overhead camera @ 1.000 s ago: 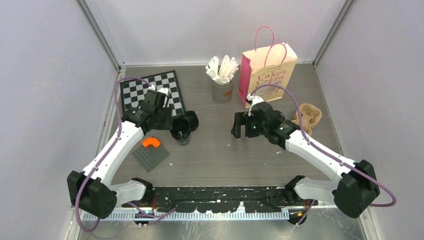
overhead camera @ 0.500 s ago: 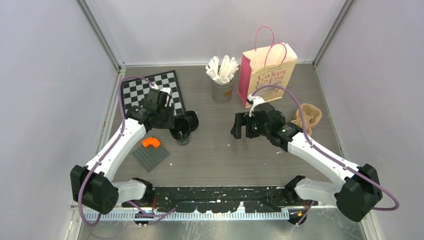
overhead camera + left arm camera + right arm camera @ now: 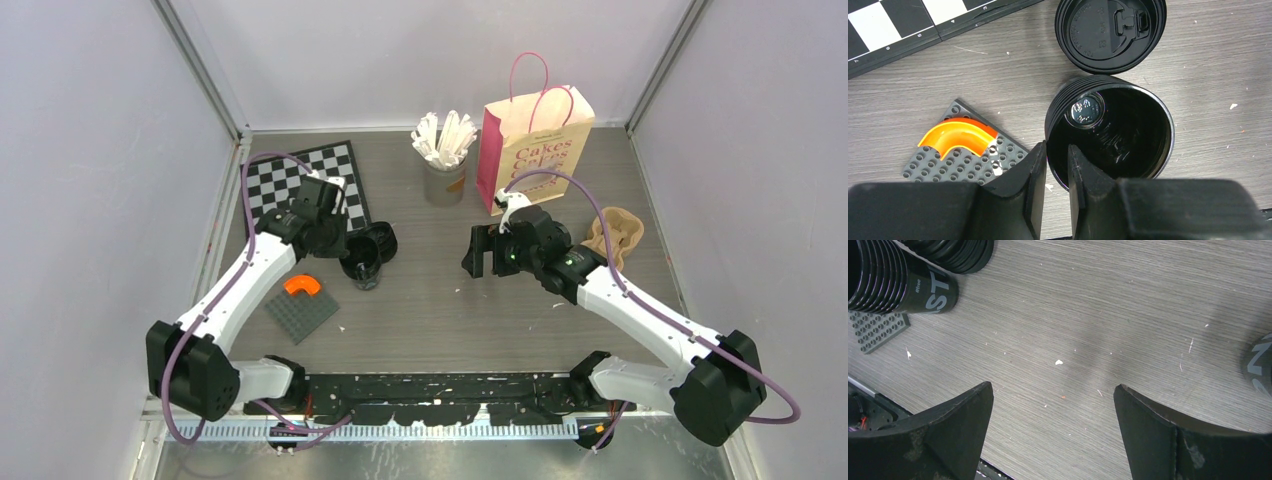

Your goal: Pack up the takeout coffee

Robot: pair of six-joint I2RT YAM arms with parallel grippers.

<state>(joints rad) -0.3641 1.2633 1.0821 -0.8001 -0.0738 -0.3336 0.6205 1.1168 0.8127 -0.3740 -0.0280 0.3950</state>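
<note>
Board (image 3: 300,183) = ref pt, far-left on the table (image 3: 440,320).

Cup (image 3: 1110,137) stands upright just off the board's near-right corner, no lid on, mouth up. Outer wall shows stacked rims, so it looks like several nested. Lid (image 3: 1110,32) lies flat off the same corner, a bit farther from the arm bases than the cup. The two are just beside each other, and I can't tell if they touch.

L gripper (image 3: 1057,150) is at the cup's rim on the side toward the stud plate. Fingers (image 3: 1035,170) are nearly together and straddle the wall, one outside and one inside the mouth. Whether they actually pinch the wall is not clear.

R gripper (image 3: 1052,390) is well right of the board, over bare table, fingers wide apart w/ nothing between them.

Grey stud plate (image 3: 965,157) lies just near of the board, w/ an orange arch (image 3: 955,140) on it.

Right of the board, along the far side: grey cup of white sticks (image 3: 445,170), then the pink bag (image 3: 535,145), upright, handles up. Brown carrier (image 3: 615,235) sits farthest right of the board, nearer than the bag.
</note>
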